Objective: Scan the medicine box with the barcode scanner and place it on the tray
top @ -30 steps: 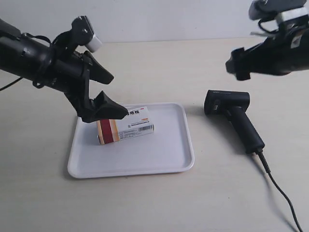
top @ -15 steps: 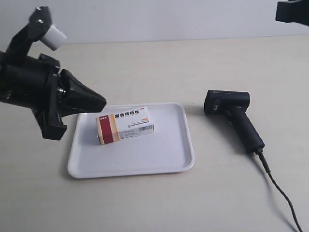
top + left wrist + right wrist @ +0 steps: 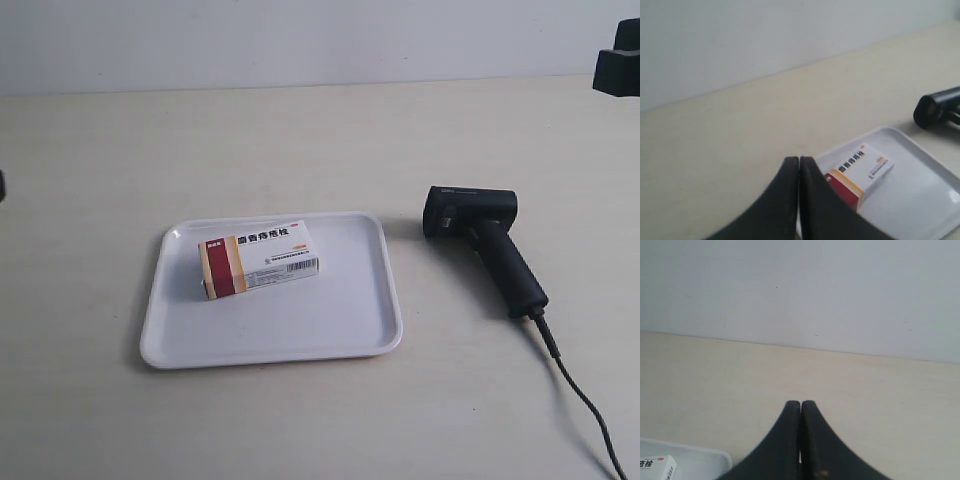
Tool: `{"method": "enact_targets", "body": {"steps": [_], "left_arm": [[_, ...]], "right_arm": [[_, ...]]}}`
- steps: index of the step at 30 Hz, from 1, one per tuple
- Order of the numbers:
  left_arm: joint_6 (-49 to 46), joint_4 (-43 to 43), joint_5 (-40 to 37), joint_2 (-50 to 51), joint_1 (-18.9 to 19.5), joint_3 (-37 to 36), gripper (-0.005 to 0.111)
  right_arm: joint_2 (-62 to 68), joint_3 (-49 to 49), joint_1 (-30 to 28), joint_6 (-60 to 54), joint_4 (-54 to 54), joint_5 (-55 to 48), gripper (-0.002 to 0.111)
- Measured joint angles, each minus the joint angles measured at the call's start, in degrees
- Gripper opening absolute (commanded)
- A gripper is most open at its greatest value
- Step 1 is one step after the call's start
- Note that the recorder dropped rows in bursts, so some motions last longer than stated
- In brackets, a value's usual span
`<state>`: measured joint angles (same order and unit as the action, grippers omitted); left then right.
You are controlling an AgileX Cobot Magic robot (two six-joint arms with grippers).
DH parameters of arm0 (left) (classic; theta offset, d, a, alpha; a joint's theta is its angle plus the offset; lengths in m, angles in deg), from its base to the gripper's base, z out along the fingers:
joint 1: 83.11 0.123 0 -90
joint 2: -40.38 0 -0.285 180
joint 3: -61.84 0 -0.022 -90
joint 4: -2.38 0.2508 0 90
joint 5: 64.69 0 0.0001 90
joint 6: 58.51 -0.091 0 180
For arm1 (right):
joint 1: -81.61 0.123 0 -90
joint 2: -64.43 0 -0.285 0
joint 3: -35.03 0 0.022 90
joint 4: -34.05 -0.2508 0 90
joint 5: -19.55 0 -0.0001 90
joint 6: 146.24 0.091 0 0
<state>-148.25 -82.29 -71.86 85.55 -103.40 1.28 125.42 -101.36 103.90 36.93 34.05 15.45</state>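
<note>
The medicine box (image 3: 258,259) lies flat on the white tray (image 3: 340,320), toward its back left, red and tan band to the exterior view's left. It also shows in the left wrist view (image 3: 865,167) on the tray (image 3: 920,190). The black barcode scanner (image 3: 485,240) lies on the table to the right of the tray, cable trailing to the front; its head (image 3: 937,106) shows in the left wrist view. My left gripper (image 3: 799,161) is shut and empty, well away from the box. My right gripper (image 3: 800,404) is shut and empty, high above the table.
A pale wall (image 3: 300,40) runs behind the beige table (image 3: 300,140). Only a dark piece of the arm at the exterior view's right (image 3: 620,65) shows at the frame's edge. A corner of the tray (image 3: 690,460) and box (image 3: 657,467) shows in the right wrist view.
The arm at the exterior view's left has let go of the box and drawn back out of the frame. The other arm has pulled away to the upper right edge. The box stays on the tray.
</note>
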Motion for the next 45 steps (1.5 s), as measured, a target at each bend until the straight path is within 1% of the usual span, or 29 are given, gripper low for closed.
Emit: {"method": "enact_targets", "body": {"steps": [4, 8, 15, 18, 21, 25, 26, 30, 34, 36, 38, 41, 45], "left_arm": [[0.0, -1.2, 1.3, -8.8, 0.0, -3.6, 0.003], [0.0, -1.6, 1.5, -14.3, 0.0, -4.7, 0.003], [0.0, -1.4, 1.7, -18.0, 0.0, -4.8, 0.003], [-0.9, -1.2, 3.8, -20.0, 0.2, -6.3, 0.003], [-1.1, -1.6, 7.8, -25.2, 2.3, -9.9, 0.003], [-1.2, -2.8, 10.9, -33.1, 7.9, -14.1, 0.003], [-1.2, -2.9, 11.4, -35.3, 10.0, -15.1, 0.003], [-1.2, -3.3, 12.0, -37.1, 14.6, -16.5, 0.003], [-2.0, -4.8, 12.1, -37.1, 15.6, -16.5, 0.003], [-6.9, -9.6, 12.3, -37.1, 15.6, -16.5, 0.003], [-11.5, -12.6, 12.5, -37.1, 15.6, -16.5, 0.003], [-13.9, -14.2, 12.5, -37.1, 15.6, -16.5, 0.003], [-14.8, -14.7, 12.6, -37.1, 15.6, -16.5, 0.003]], "right_arm": [[0.0, 0.0, 0.0, 0.0, 0.0, 0.0, 0.0], [0.0, 0.0, 0.0, 0.0, 0.0, 0.0, 0.0], [0.0, 0.0, 0.0, 0.0, 0.0, 0.0, 0.0], [0.0, 0.0, 0.0, 0.0, 0.0, 0.0, 0.0], [0.0, 0.0, 0.0, 0.0, 0.0, 0.0, 0.0], [0.0, 0.0, 0.0, 0.0, 0.0, 0.0, 0.0], [0.0, 0.0, 0.0, 0.0, 0.0, 0.0, 0.0], [0.0, 0.0, 0.0, 0.0, 0.0, 0.0, 0.0], [0.0, 0.0, 0.0, 0.0, 0.0, -0.1, 0.0], [0.0, 0.0, 0.0, 0.0, 0.0, -0.1, 0.0], [0.0, 0.0, 0.0, 0.0, 0.0, -0.1, 0.0], [0.0, 0.0, 0.0, 0.0, 0.0, -0.2, 0.0], [0.0, 0.0, 0.0, 0.0, 0.0, -0.2, 0.0]]}}
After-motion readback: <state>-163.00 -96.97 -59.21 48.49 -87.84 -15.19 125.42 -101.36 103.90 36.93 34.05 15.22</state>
